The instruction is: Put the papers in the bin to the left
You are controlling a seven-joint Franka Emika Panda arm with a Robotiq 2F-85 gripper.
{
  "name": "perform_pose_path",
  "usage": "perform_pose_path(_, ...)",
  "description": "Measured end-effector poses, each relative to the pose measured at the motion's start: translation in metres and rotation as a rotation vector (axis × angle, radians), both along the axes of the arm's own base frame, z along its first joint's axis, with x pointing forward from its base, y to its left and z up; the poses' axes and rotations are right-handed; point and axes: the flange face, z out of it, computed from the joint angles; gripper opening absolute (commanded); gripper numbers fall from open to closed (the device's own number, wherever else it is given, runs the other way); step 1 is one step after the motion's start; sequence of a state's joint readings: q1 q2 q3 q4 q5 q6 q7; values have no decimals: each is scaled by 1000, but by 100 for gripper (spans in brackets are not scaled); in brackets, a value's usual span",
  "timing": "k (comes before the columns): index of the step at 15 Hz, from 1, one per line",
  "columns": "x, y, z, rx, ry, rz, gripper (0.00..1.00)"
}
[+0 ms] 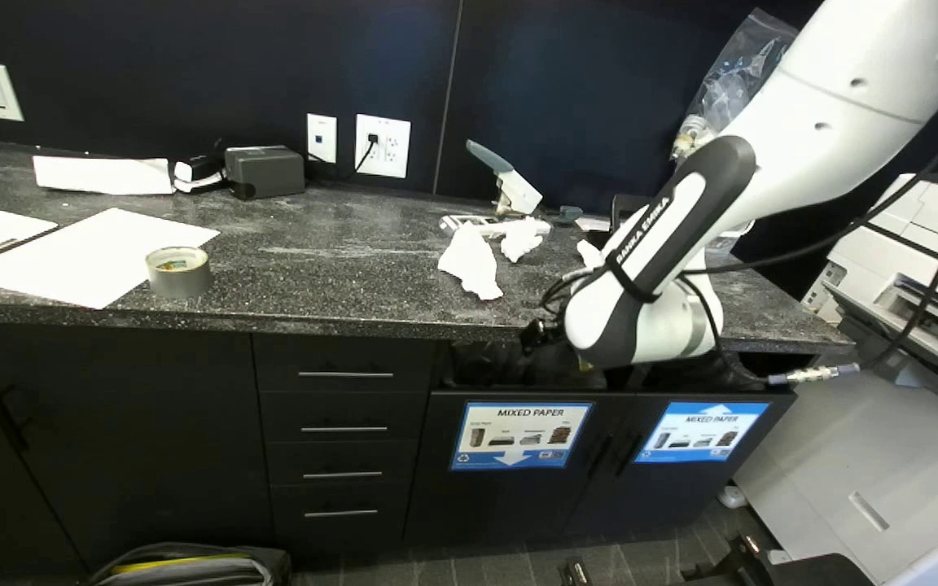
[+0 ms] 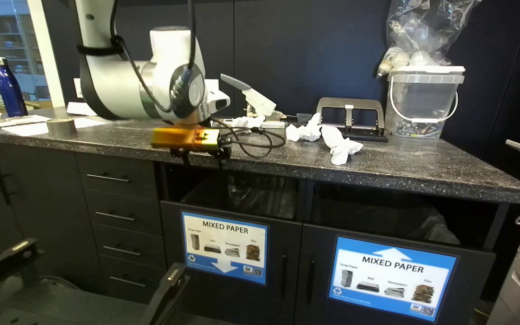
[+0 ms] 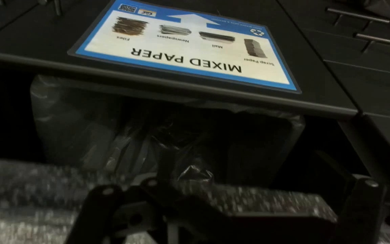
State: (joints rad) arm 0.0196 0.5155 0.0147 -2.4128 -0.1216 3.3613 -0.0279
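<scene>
1. The bench (image 1: 330,268), of dark speckled stone, runs above black cabinets (image 1: 111,431).
2. My white Panda arm (image 1: 811,122) reaches over it and bends down toward its front edge.
3. Below that edge is the left bin (image 2: 262,196), fitted with a plastic liner (image 3: 76,118); its MIXED PAPER sign (image 2: 225,246) has a down arrow. The right bin (image 2: 377,212) sits beside it.
4. A clear bucket (image 2: 422,101) stands at the back of the bench, just beside a hole punch (image 2: 364,104).
5. Flat white sheets (image 1: 86,252) lie well apart from me.
6. My claw (image 2: 203,162) hangs at the bench's front edge, above the left bin's mouth, its two fingers (image 3: 367,200) spread apart.
7. A stapler (image 2: 260,101) stands with its arm tilted up.
8. The papers (image 1: 470,259), crumpled white scraps, lie on the bench: in an exterior view two are in front of the stapler, and in an exterior view two (image 2: 341,146) are in front of the hole punch. I cannot tell how many in all.
9. A grey tape roll (image 1: 180,282) sits by the sheets.
</scene>
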Motion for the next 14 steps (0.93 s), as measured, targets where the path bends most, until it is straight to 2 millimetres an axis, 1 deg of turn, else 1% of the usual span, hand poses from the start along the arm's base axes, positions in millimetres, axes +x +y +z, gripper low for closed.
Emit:
perform_pose_path(3,33,21,65,-21,37,38,100)
perform_pose_path(5,60,35,107,-31,35,62,100)
perform_pose_path(7,88,43,137,-29,8,76,100)
perform_pose_path(9,117,41,152,-22,-27,75,100)
perform_pose_path(10,131,38,154,-21,-44,72,100)
perform_pose_path(12,160,26,148,-21,-70,56,100)
perform_pose_path(14,187,11,136,-23,-91,31,100)
